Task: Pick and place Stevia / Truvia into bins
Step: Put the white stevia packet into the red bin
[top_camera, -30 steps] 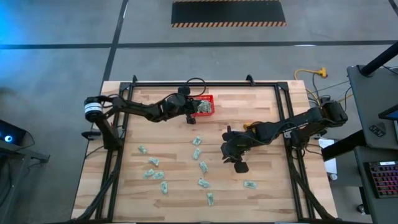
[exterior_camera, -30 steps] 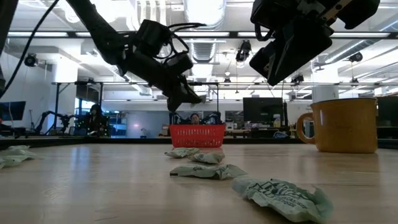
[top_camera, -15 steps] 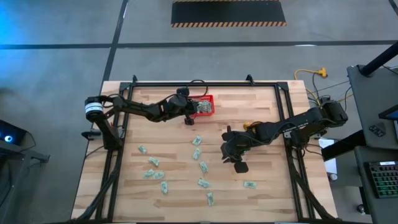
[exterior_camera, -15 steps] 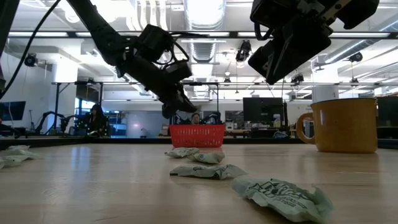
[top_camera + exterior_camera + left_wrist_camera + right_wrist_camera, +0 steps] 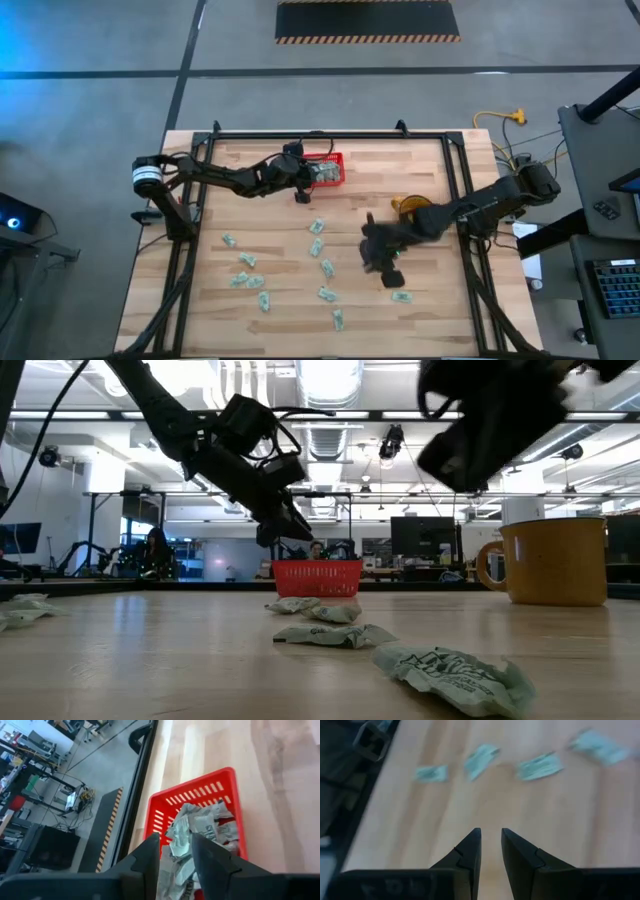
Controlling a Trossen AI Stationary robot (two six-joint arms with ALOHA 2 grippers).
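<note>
The red latticed basket [image 5: 330, 170] stands near the table's far edge with several pale green sachets heaped inside [image 5: 200, 822]. My left gripper [image 5: 302, 182] hovers open just left of and above it [image 5: 175, 852], holding nothing. Several more sachets lie flat in the table's middle [image 5: 317, 226] and toward the left [image 5: 247, 261]. One lies alone to the right [image 5: 401, 297]. My right gripper [image 5: 382, 262] is in the air above the table, just far of that lone sachet. Its fingers are a narrow gap apart [image 5: 491, 837] and empty.
A yellow mug [image 5: 404, 206] stands on the table beside the right arm; it also shows at the right of the low view [image 5: 552, 560]. Black frame rails [image 5: 462, 180] run along the table's edges. Bare wood lies between the basket and the sachets.
My right gripper has swung toward the near edge, nearer the lone sachet; it shows blurred. My left gripper has opened a little, still beside the basket. It has let a sachet go into the basket; the other sachets and the basket have stayed put.
</note>
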